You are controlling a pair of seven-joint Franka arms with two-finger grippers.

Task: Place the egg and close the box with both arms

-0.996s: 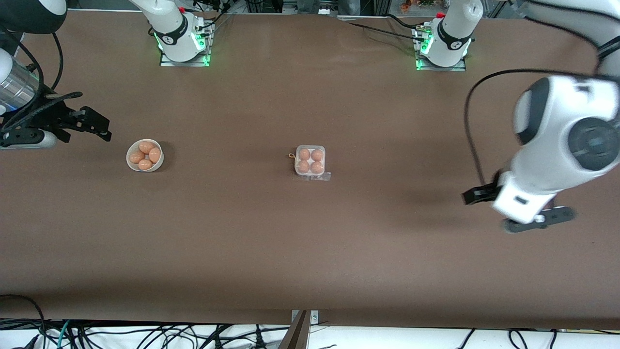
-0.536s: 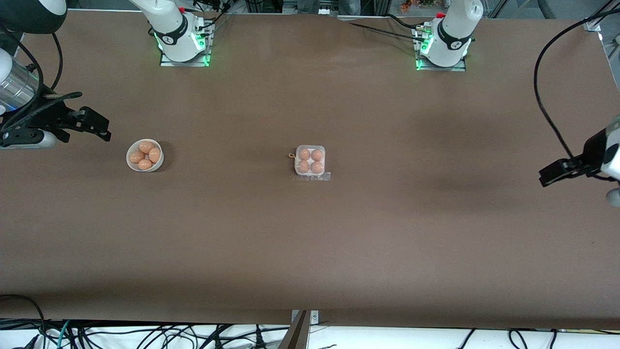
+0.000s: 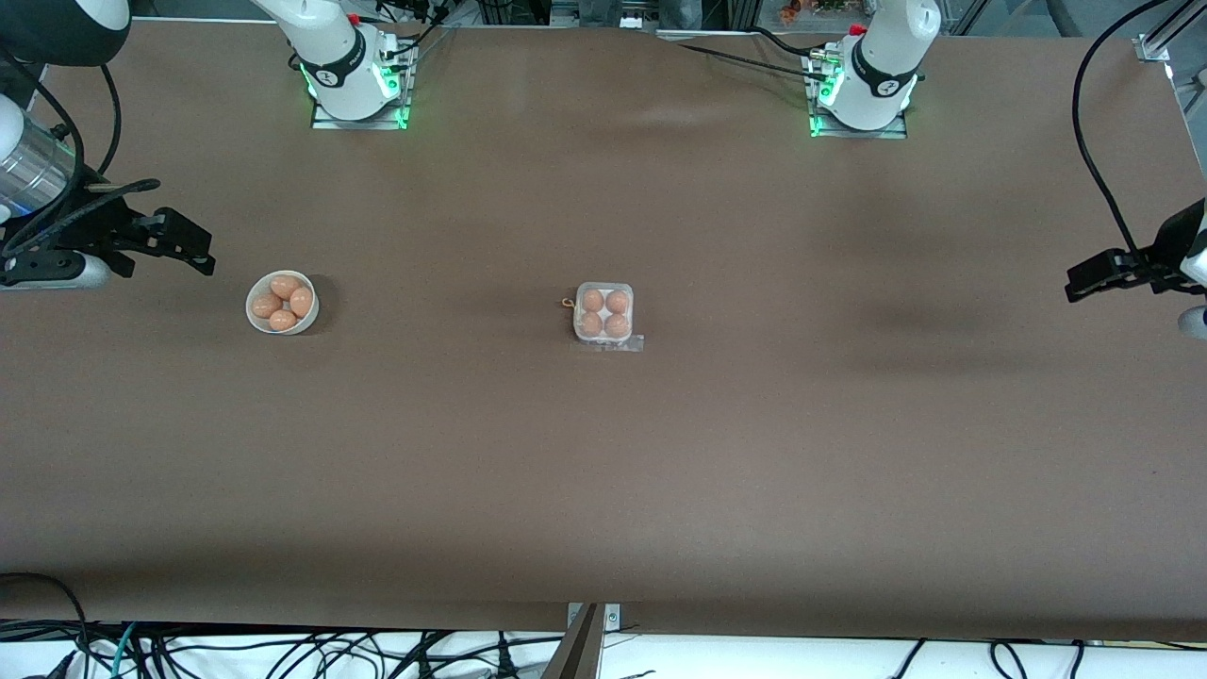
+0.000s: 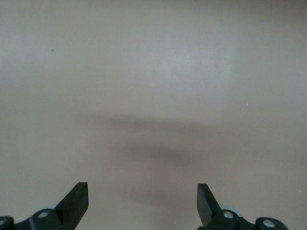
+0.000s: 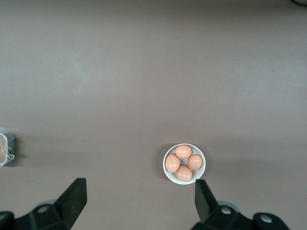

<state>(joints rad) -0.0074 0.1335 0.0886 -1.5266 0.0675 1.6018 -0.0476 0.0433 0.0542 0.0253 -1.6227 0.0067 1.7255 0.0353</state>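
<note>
The box (image 3: 603,314) sits mid-table, its white tray holding several orange-brown eggs (image 3: 592,301) under clear plastic. I cannot tell whether the lid is latched. Only its edge (image 5: 5,146) shows in the right wrist view. My right gripper (image 3: 193,250) hangs open and empty over the table at the right arm's end, beside a white bowl (image 3: 306,321). In its wrist view the open gripper (image 5: 139,199) frames that bowl (image 5: 168,173). My left gripper (image 3: 1103,292) is open and empty over the left arm's end. Its wrist view shows the gripper (image 4: 143,201) over bare table.
The bowl holds several more eggs (image 3: 283,286), also seen as eggs (image 5: 183,151) in the right wrist view. A small tan loop (image 3: 567,303) lies against the box. The brown table (image 3: 603,471) spreads wide around both.
The left arm has swung away from over the table toward the left arm's end, now mostly out of the front view. The right arm, box and bowl have not moved.
</note>
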